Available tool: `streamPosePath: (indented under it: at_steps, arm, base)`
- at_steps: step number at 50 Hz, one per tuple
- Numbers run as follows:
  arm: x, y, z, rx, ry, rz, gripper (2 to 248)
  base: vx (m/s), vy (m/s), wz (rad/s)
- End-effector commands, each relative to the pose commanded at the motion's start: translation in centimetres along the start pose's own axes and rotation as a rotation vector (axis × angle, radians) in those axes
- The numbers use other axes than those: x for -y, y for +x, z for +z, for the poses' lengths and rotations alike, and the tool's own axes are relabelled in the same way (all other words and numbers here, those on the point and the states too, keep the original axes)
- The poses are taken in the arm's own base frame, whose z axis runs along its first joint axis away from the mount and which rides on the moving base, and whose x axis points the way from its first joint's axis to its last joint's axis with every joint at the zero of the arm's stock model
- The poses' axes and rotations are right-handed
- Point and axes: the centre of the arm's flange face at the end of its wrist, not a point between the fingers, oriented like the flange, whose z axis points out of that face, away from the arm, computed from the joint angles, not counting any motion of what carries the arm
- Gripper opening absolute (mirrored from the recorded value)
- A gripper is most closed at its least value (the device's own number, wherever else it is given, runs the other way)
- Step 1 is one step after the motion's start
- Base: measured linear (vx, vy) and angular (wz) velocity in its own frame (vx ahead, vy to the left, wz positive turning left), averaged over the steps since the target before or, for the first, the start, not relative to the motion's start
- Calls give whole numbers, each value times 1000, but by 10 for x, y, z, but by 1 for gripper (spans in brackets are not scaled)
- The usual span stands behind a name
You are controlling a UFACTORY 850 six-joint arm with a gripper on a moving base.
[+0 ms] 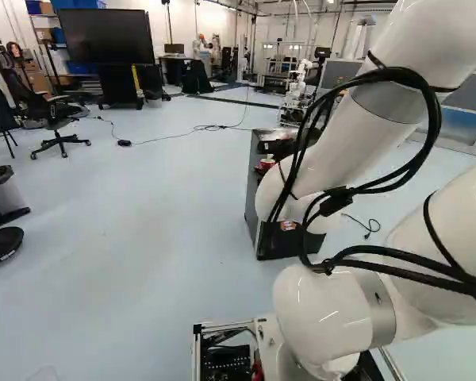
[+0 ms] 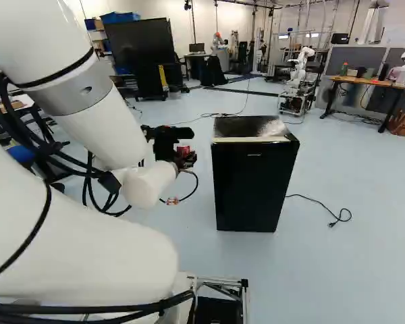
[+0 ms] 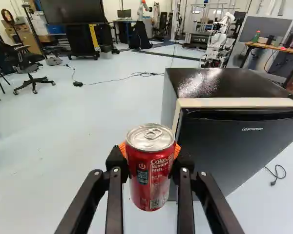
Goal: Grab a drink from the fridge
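In the right base view my gripper [image 2: 184, 162] is held up at the left of the small black fridge [image 2: 246, 185]. A red drink can [image 2: 183, 150] shows there among its dark parts. Seen from the wrist, the gripper [image 3: 150, 152] is shut on the can [image 3: 149, 183], an orange pad against each side. The can stands upright with its silver lid and pull tab uncovered. Beside and beyond it is the fridge [image 3: 244, 146], its door closed, and a gap of floor shows in the right base view between gripper and fridge. The fridge's inside is hidden.
A black cord [image 2: 334, 217] lies on the floor beside the fridge. Farther off are another robot [image 2: 299, 74], a wooden table [image 2: 368, 82], a large dark screen [image 1: 107, 36] and an office chair [image 1: 57, 119]. A dark round base [image 1: 1, 244] stands at the left.
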Motion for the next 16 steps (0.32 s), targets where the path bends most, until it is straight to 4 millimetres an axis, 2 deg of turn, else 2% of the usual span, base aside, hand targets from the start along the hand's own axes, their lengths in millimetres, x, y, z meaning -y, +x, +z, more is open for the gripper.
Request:
streamPosePath:
  at_steps: [16]
  arm:
    - [0, 0, 0, 0, 0, 0, 98]
  base:
    - [0, 0, 0]
